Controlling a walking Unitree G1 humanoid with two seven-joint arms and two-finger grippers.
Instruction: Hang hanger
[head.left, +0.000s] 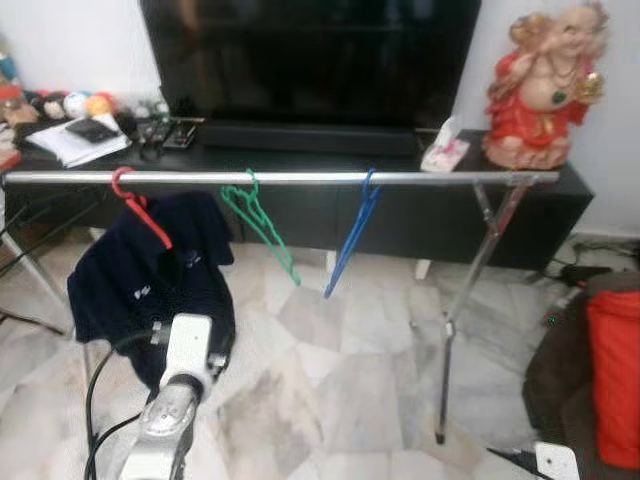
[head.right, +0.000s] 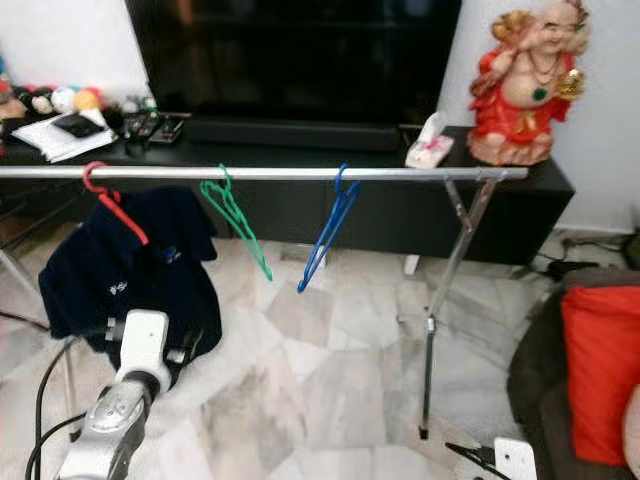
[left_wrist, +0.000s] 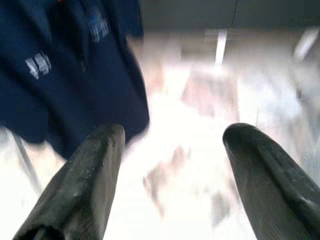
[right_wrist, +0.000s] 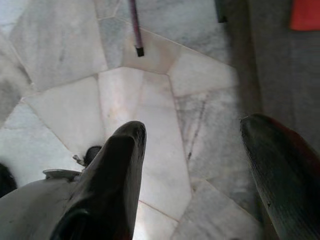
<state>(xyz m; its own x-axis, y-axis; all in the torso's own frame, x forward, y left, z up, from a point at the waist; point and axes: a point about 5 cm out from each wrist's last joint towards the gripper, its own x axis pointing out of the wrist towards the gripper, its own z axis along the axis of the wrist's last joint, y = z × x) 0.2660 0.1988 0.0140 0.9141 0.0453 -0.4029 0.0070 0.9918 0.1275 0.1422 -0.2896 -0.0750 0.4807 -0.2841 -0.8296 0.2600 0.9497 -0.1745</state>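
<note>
Left tool (left_wrist: 170, 165), fingers apart and empty, below the dark shirt (head.left: 150, 285) on a red hanger (head.left: 140, 208); right tool (right_wrist: 200, 165) apart above marble floor (right_wrist: 65, 100)

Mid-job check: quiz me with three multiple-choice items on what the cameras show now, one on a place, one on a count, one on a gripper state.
1. Where does the dark blue garment hang?
A. On the red hanger at the rail's left end
B. On the blue hanger
C. Over the statue

2. How many hangers are on the rail?
A. One
B. Three
C. Five

3. What state is the left gripper in?
A. Shut on a hanger
B. Shut on the garment
C. Open, holding nothing

Answers:
1 A: the garment drapes from the red hanger, while the green hanger and blue hanger are bare.
2 B: red, green and blue hooks sit on the rail.
3 C: the left wrist view shows its fingers spread with floor between them.
</note>
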